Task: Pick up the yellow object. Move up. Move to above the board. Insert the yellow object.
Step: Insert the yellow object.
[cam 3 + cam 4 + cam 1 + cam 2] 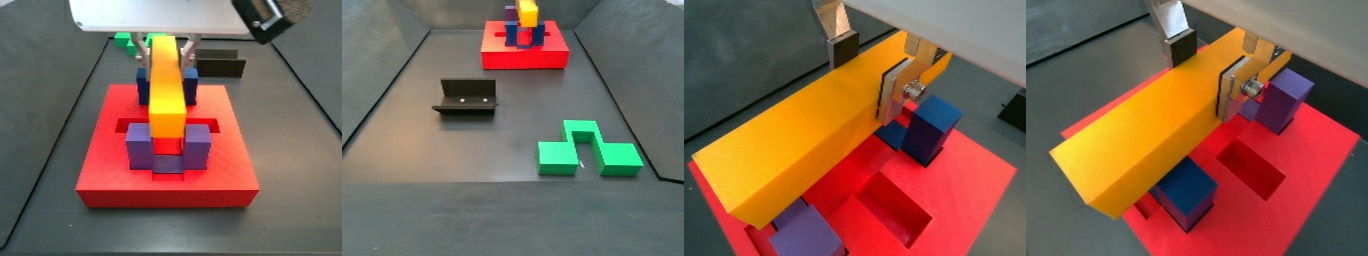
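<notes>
Now jaws of gripper [871, 68] clamped on yellow object [811, 130], long axis running between 4 posts [140, 148], just above board [168, 185].

Smooth yellow object [798, 130] — silver-plated gripper [871, 70]

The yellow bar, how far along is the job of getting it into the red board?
Done: the yellow bar is picked up and carried over the red board. In hand: the hand grips it near its middle, holding it lengthwise between the blue-purple posts. Left: whether it is fully seated cannot be told; the fingers have not let go.
</notes>
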You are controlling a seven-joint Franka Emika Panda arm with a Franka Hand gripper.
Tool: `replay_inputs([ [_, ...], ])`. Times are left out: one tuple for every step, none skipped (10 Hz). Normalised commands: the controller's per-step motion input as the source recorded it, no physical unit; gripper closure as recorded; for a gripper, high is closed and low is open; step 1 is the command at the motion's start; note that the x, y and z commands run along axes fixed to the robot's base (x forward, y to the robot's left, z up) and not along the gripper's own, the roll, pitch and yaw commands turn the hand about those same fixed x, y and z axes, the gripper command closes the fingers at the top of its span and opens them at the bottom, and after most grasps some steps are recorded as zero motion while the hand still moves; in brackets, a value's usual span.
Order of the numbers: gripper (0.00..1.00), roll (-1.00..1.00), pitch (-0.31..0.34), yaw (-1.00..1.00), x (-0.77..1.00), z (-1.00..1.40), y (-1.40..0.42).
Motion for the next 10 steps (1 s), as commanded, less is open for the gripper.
replay_inputs([
  [1.0,0.03,0.0,0.05,0.27,-0.03,-0.06],
  [1.0,0.02,0.0,0.03,0.15,0.0,-0.07],
  [1.0,0.02,0.0,0.0,0.04,0.0,-0.09],
  [1.0,0.03,0.0,0.0,0.0,-0.03,-0.09],
  [1.0,0.05,0.0,0.0,-0.04,-0.04,-0.07],
  [1.0,0.04,0.0,0.0,-0.02,-0.05,-0.08],
  [1.0,0.05,0.0,0.0,0.0,-0.06,-0.09],
  [1.0,0.07,0.0,0.0,0.08,-0.1,-0.07],
  [1.0,0.08,0.0,0.0,0.04,-0.14,-0.05],
  [1.0,0.09,0.0,0.0,0.04,-0.16,-0.05],
])
